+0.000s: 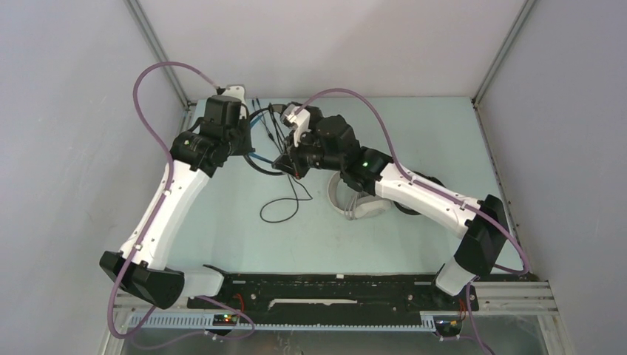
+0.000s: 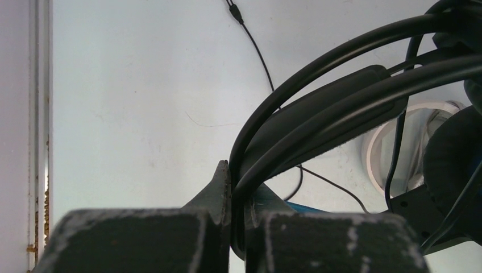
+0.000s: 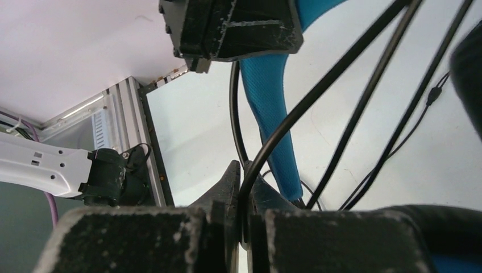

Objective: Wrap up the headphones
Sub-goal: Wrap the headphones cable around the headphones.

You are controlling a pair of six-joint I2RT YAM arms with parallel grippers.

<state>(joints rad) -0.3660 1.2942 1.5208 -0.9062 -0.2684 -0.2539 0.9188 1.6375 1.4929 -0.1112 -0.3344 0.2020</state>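
Observation:
The black headphones with a blue headband (image 1: 260, 140) hang above the table's far middle, between my two grippers. My left gripper (image 2: 239, 185) is shut on the thin black hoops of the headband (image 2: 341, 85); from above it sits at the headphones' left side (image 1: 246, 124). My right gripper (image 3: 243, 187) is shut on a thin black cable (image 3: 318, 94) beside the blue band (image 3: 271, 114), and from above it is at their right (image 1: 290, 163). The cable's loose loop (image 1: 285, 203) trails on the table. White-grey headphones (image 1: 356, 203) lie under the right arm, with a black pair (image 1: 408, 207) half hidden beside them.
White walls and metal frame posts (image 1: 159, 52) close in the pale table (image 1: 444, 140). The left wall rail (image 2: 40, 136) stands near the left gripper. A black rail with the arm bases (image 1: 333, 288) runs along the near edge.

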